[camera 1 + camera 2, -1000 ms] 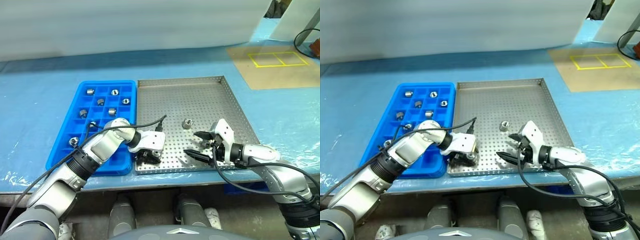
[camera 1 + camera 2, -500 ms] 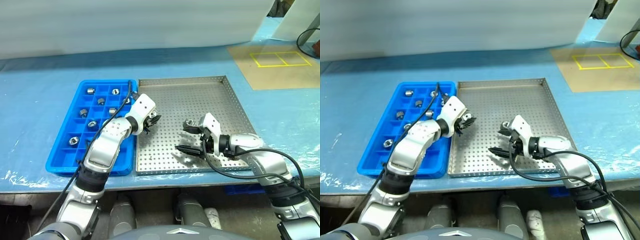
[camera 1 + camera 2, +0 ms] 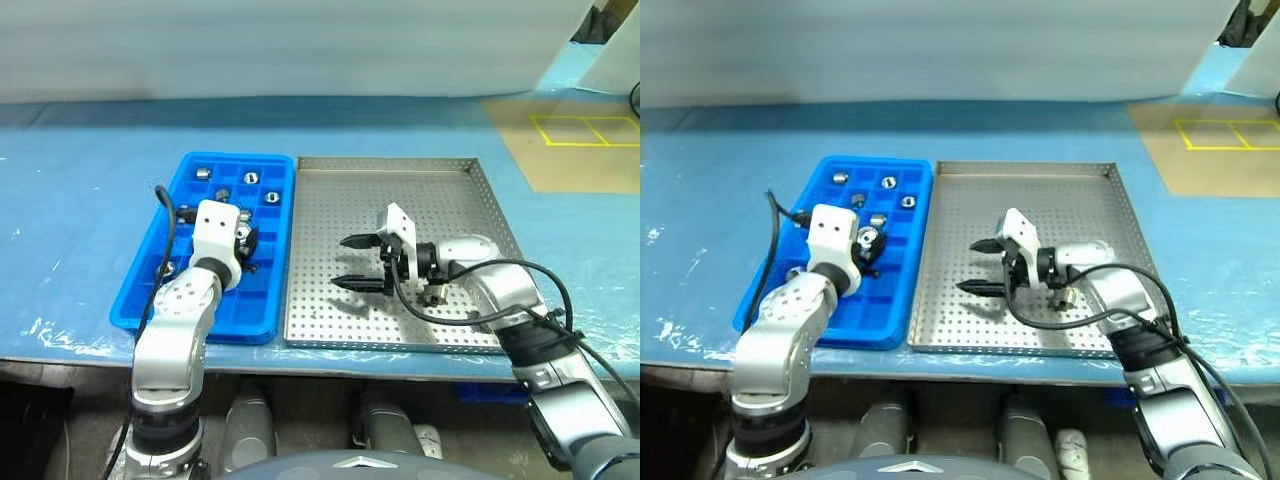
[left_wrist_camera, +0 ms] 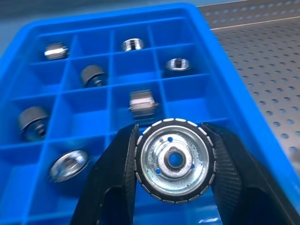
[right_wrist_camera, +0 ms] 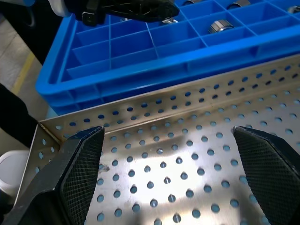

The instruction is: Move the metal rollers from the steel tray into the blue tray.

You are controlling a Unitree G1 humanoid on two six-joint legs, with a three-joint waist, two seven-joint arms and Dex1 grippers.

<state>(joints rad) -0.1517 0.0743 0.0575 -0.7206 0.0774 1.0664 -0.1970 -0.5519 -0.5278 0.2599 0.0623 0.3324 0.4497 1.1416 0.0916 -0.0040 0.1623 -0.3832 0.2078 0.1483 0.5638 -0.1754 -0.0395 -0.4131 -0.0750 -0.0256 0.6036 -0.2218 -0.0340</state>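
One ridged shiny roller (image 4: 174, 160) in clamped left tool (image 4: 173, 164), right tool (image 5: 166, 168) wide, empty

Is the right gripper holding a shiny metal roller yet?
No: the right gripper stands open over bare perforated steel tray, nothing between its fingers.

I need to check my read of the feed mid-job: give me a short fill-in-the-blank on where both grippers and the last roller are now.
1. The left gripper is shut on a shiny round metal roller above the bright blue gridded plastic ____.
2. The right gripper hangs over the silver perforated steel tray with its black fingers ____.
3. One small metal roller lying on the steel tray sits beside the robot's ____ arm.

Missing words: tray; open; right
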